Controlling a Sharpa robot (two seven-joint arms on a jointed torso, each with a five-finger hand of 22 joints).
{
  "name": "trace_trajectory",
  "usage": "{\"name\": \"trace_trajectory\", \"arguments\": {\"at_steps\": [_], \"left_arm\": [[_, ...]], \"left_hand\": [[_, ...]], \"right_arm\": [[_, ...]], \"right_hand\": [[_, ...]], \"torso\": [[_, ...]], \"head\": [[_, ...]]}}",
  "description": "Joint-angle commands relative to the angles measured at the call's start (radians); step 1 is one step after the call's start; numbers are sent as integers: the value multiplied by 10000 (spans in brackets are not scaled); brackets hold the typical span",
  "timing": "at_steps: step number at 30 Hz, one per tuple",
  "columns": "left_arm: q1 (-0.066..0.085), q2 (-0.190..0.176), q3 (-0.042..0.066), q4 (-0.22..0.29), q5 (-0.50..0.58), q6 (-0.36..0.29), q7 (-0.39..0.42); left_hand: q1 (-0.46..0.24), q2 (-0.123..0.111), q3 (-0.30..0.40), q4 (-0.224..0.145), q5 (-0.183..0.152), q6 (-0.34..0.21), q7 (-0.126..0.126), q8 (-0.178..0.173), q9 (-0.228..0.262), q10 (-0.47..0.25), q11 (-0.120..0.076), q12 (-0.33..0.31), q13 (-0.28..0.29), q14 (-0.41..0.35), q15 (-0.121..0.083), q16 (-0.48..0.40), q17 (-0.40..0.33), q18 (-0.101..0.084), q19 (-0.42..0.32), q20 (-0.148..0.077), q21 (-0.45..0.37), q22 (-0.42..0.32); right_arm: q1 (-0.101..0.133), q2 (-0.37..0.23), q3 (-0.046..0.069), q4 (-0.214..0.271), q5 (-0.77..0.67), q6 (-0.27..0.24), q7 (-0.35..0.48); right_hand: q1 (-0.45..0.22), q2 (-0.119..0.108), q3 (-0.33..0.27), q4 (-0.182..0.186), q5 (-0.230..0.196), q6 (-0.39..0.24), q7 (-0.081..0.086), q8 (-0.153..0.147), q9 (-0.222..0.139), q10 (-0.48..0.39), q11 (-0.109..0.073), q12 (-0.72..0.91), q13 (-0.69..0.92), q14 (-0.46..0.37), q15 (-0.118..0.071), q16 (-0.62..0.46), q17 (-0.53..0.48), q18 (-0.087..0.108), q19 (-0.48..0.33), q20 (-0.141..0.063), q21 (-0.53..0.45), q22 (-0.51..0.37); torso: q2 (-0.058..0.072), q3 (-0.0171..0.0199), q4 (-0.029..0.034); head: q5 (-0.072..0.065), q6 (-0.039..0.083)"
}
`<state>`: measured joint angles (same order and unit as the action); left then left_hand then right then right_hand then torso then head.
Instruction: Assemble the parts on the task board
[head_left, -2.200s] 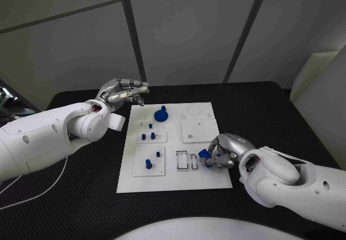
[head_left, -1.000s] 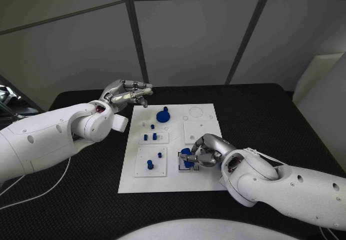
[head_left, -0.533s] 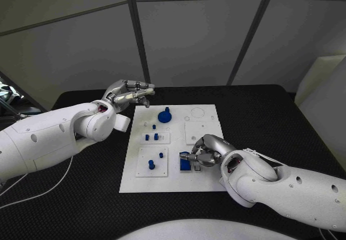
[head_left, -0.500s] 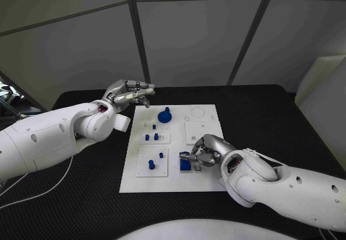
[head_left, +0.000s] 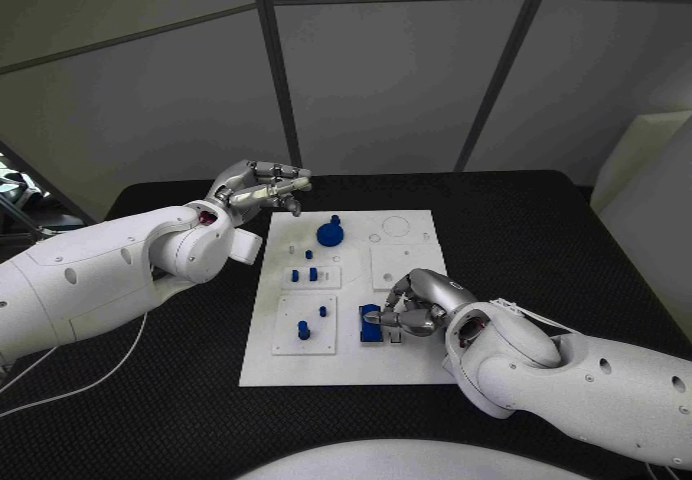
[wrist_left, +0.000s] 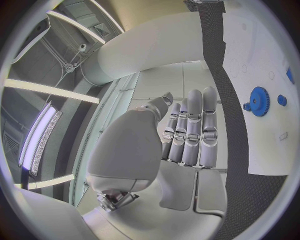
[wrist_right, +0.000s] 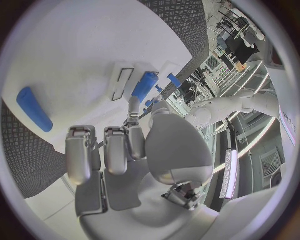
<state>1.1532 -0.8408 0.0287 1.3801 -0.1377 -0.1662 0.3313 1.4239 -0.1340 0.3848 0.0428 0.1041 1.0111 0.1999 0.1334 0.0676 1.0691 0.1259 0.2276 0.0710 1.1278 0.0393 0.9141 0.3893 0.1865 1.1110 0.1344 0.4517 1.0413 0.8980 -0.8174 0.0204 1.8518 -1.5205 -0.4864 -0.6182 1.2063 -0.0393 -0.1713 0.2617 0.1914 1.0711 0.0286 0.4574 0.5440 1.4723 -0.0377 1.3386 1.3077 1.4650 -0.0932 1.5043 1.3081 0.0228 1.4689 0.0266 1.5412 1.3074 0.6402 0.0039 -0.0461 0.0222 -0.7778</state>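
The head camera looks down from above. Each wrist fisheye sits close behind its hand. All three share the task board (head_left: 346, 300).

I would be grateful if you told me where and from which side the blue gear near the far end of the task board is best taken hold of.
Probably by the toothed rim of the blue gear, pinched from straight above. The gear lies flat on the task board, but its thick toothed rim offers a grip, while the centre has no raised knob. The left hand hovers nearest, off the board's far left corner, holding nothing.
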Motion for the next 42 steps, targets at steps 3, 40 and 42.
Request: {"name": "trace_trajectory", "arguments": {"at_steps": [3, 40, 42], "left_arm": [[14, -18, 9, 13, 39, 72, 46], [-43, 20, -78, -78, 39, 115, 31], [-45, 16, -78, -78, 39, 114, 32]], "left_hand": [[1, 74, -51, 2, 9, -60, -33, 35, 10, -94, -9, 66, 3, -53, 20, -22, -10, -47, -20, 29, -60, -16], [1, 74, -51, 2, 9, -60, -33, 35, 10, -94, -9, 66, 3, -53, 20, -22, -10, -47, -20, 29, -60, -16], [1, 74, -51, 2, 9, -60, -33, 35, 10, -94, -9, 66, 3, -53, 20, -22, -10, -47, -20, 29, -60, -16]], "right_arm": [[14, -416, 4, 344, -357, -470, 432], [54, -2570, 303, 618, -948, 2026, 82], [49, -2514, 301, 590, -1004, 2024, 66]], "right_hand": [[292, 62, -58, -18, 367, -185, 36, -129, 24, 11, -1, -187, 704, 820, -24, -19, 1366, -118, 703, -64, 7, 2278], [1066, 372, -680, 219, 1900, 124, 427, -2226, -1332, -253, 335, -1042, 240, 782, 282, -135, 1186, -81, 602, 257, -101, 2178], [1087, 377, -682, 216, 1923, 145, 419, -2223, -1320, -252, 328, -1041, 242, 781, 275, -138, 1181, -81, 603, 250, -101, 2178]], "torso": [[-8, 15, -33], [-76, 14, -113], [-76, 15, -120]], "head": [[-5, 28], [-439, -51], [-431, -50]]}}
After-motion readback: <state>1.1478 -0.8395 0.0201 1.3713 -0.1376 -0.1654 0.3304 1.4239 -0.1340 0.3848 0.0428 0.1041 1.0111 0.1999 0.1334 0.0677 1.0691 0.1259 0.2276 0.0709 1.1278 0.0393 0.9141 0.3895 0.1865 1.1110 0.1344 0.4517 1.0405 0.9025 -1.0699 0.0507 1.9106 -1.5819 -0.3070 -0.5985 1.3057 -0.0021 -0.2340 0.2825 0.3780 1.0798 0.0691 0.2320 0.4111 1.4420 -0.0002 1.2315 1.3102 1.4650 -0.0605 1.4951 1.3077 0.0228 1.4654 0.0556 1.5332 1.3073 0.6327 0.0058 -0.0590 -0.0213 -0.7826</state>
